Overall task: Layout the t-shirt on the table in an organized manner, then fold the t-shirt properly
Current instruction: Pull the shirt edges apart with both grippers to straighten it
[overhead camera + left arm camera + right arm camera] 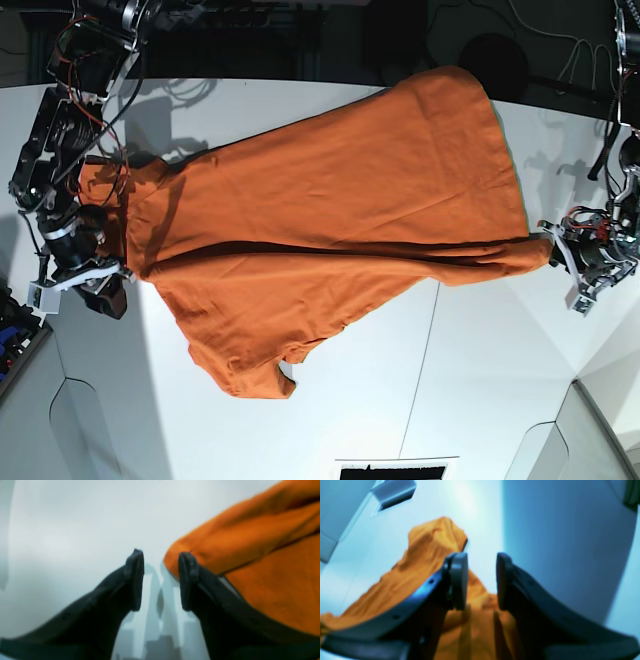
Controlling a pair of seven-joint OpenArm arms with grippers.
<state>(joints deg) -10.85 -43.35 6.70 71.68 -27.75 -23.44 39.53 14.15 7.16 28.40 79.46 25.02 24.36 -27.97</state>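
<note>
Pincers: left (161,580) parted, right (482,581) parted, both empty | t-shirt (330,230) neckline hidden | wrist views blurred

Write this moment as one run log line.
t-shirt: spread on table | left gripper: open, beside cloth corner | right gripper: open, above cloth

Whole white tabletop (480,380) seen from overhead in the base view, each wrist view taken close along its own fingers, bright orange cloth t-shirt (330,220) shared by all three.
</note>
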